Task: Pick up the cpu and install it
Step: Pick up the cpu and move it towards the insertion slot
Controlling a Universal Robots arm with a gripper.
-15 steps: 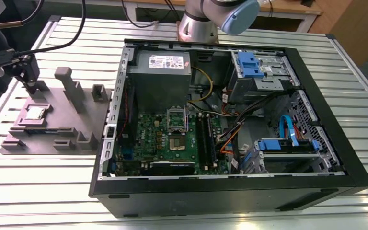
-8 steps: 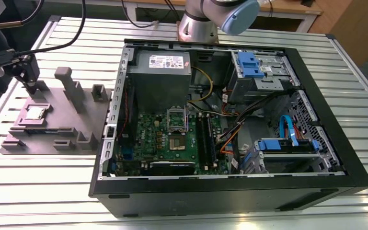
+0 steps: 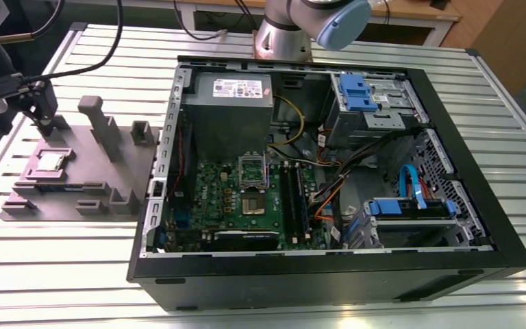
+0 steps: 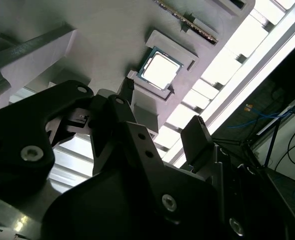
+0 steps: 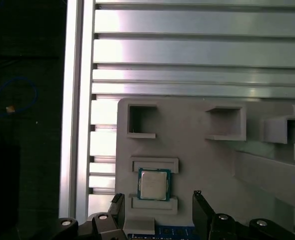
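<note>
Spread fingers (image 5: 118,212) hover over cpu (image 5: 154,184) in grey fixture (image 5: 197,165).

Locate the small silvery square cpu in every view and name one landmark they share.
Exterior view: the small silvery square cpu lies on the grey moulded holder at the exterior view's left, outside the black computer case.
First wrist view: cpu in the holder's recess, ahead of the open black gripper.
Second wrist view: cpu in the same recess.
Shared landmark: the holder.

cpu (image 3: 51,162) on grey fixture (image 3: 94,179), gripper (image 3: 53,130) above, computer case (image 3: 336,277) beside
</note>
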